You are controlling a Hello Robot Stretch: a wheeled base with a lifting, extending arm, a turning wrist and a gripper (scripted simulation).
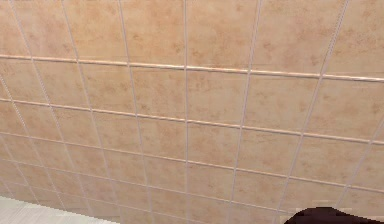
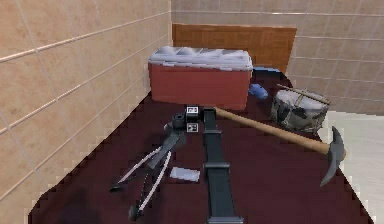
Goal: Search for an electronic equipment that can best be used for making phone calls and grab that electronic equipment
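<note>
We're nose-on to a tiled wall (image 1: 190,100) in the forward view, with a pale strip of floor (image 1: 40,212) at the lower left and a dark maroon corner (image 1: 330,216) poking in at the lower right. Out to the side we've got the dark maroon surface (image 2: 280,185), its left edge hard against another tiled wall (image 2: 60,90), so there's no room that way. Its right edge drops to open pale floor (image 2: 365,150). At the back a red box (image 2: 200,88) with a pale lid sits under a brown panel (image 2: 240,40). Right of the box there's a small blue thing (image 2: 258,92), then a grey drum with sticks on top. A pickaxe (image 2: 275,131) lies slanted across the right half, its dark head near the right edge. The arm (image 2: 216,170) runs up the middle, and the gripper (image 2: 128,198) points down-left over bare surface, holding nothing. How wide the jaws stand, we cannot tell. A flat grey rectangle (image 2: 185,174), phone-like in shape, lies on the surface between the fingers (image 2: 150,165) and the arm, just beside the arm.
</note>
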